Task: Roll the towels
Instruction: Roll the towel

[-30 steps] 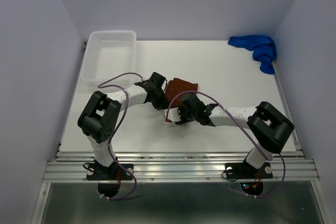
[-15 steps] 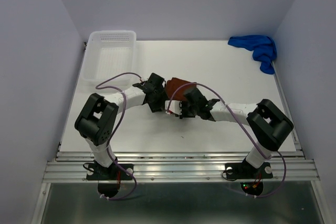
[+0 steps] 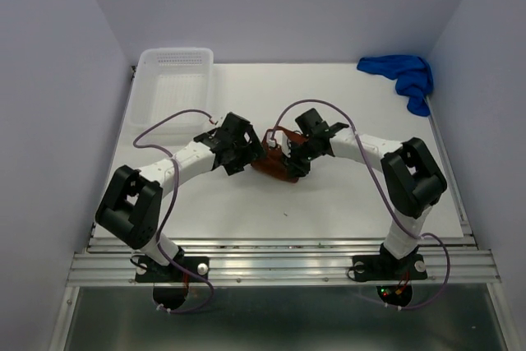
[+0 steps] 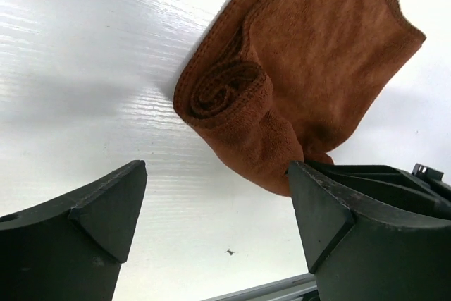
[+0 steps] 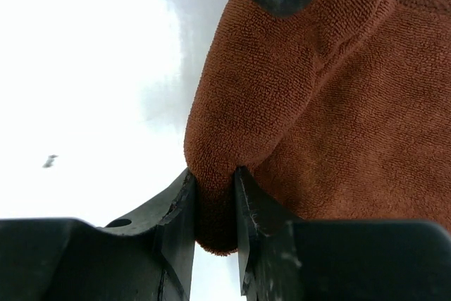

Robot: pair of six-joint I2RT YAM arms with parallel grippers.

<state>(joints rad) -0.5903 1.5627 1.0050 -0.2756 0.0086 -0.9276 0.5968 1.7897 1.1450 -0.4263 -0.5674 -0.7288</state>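
A white table (image 3: 345,195) fills the floor of a booth with pale lavender walls, the two arms reaching in from its near edge. At its middle lies the small rust-brown terry towel (image 4: 282,68), and this is where things have changed. Over the last second the left gripper (image 4: 218,195) has let go: its jaws now stand wide apart on either side of the cloth, touching nothing. The right gripper (image 5: 215,188) has turned in place and closed down, and its jaws are now clamped on a fold at the towel's edge.

The left wrist view shows a tight spiral at the towel's near end, with a loose flap beyond it. So the roll is begun but not finished, and the grip has, by my reading, passed from left to right. The free left gripper looks ready to take a fresh hold and turn the roll further.

The larger royal blue cloth towel (image 3: 403,71) lies crumpled in the far right corner, well apart and not yet rolled. A white perforated plastic basket (image 3: 175,59) stands at the far left. Neither obstructs the work. The real crowding is the two grippers, close together over one small cloth.
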